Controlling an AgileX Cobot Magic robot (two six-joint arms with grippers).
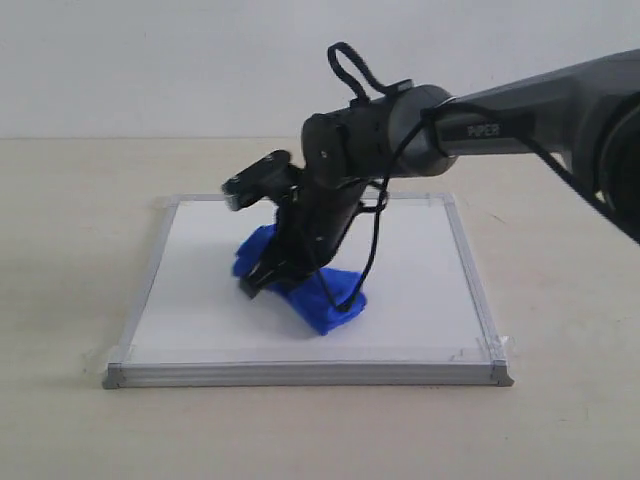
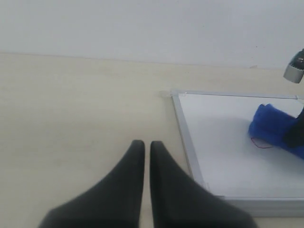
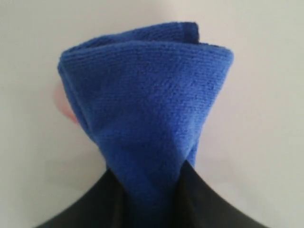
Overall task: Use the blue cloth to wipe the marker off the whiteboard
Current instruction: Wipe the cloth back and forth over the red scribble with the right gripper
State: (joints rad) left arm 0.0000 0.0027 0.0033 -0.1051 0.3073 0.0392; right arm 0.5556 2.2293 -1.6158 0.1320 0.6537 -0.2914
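The whiteboard (image 1: 200,290) lies flat on the table, silver-framed with tape at its corners. The blue cloth (image 1: 322,305) is bunched on the board's middle, with my right gripper (image 1: 262,280) shut on it and angled down onto the board. In the right wrist view the cloth (image 3: 147,95) fans out from between the gripper's (image 3: 149,183) black fingers, and a faint pink-red smear (image 3: 64,107) shows at its edge. From the left wrist, a short piece of the red marker (image 2: 260,144) peeks out beside the cloth (image 2: 273,126). My left gripper (image 2: 143,145) is shut and empty over the table, off the board's (image 2: 223,147) edge.
The beige table (image 1: 70,250) surrounds the board, and a pale wall stands behind it. The right arm's grey link (image 1: 520,115) and a black cable loop (image 1: 352,70) hang above the board's middle.
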